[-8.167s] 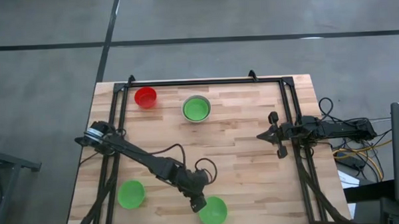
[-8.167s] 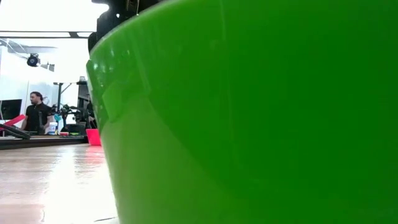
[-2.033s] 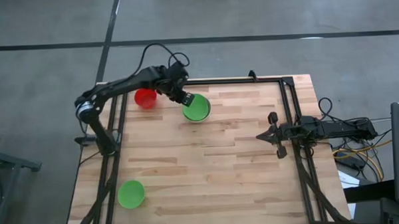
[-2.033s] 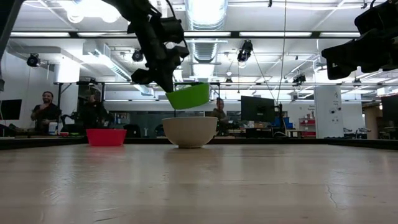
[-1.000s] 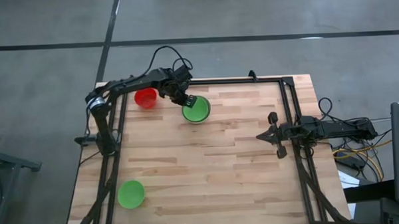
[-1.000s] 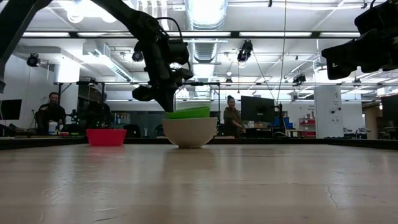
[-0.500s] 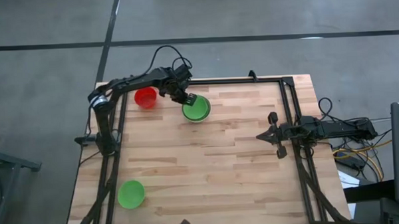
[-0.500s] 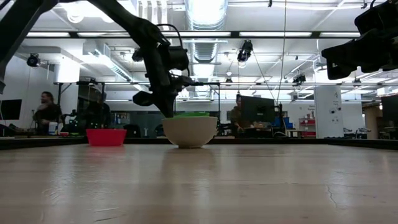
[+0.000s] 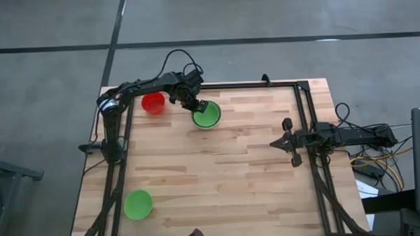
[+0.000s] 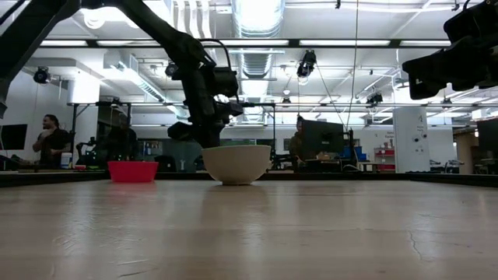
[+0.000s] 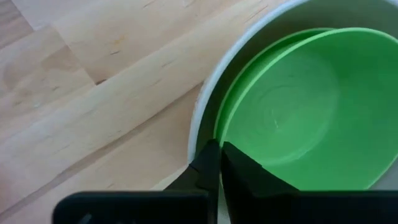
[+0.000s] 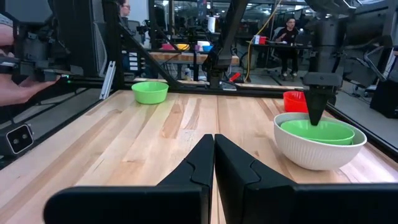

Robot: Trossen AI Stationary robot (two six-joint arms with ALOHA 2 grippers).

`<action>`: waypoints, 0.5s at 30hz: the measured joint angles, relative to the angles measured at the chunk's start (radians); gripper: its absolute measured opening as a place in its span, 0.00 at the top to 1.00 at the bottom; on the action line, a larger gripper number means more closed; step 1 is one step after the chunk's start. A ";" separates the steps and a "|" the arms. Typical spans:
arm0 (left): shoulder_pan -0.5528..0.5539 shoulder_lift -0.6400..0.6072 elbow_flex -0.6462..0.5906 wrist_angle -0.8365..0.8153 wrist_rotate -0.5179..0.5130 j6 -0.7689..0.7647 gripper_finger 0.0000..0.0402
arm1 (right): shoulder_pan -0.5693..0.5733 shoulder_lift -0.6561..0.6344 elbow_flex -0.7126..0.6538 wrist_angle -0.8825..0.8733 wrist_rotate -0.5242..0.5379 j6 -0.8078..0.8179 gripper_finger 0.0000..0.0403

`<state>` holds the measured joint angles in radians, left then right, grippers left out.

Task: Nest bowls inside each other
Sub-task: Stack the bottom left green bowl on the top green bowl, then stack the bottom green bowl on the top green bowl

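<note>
Green bowl [image 9: 207, 116] in white bowl [image 10: 236, 164], nipped by left tool [image 9: 198, 107]; red bowl [image 9: 153, 102] beside.

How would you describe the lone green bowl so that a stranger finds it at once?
Look at the wooden table from above, at its near left corner, far from both arms. The lone green bowl sits empty there, while the other two green bowls lie nested inside the white bowl.
</note>
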<state>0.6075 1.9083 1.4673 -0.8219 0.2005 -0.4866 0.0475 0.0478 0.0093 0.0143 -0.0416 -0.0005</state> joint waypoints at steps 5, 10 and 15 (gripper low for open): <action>0.000 -0.001 0.010 -0.006 -0.001 0.008 0.89 | 0.000 0.000 0.000 0.000 0.000 0.000 0.98; 0.002 -0.005 0.052 -0.045 -0.019 0.016 0.83 | 0.000 0.000 0.000 0.000 0.000 0.000 0.98; 0.002 -0.005 0.096 -0.070 -0.047 0.022 0.80 | 0.000 0.000 0.000 0.000 0.000 0.000 0.98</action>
<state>0.6091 1.9030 1.5632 -0.8920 0.1536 -0.4641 0.0475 0.0479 0.0093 0.0143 -0.0418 -0.0002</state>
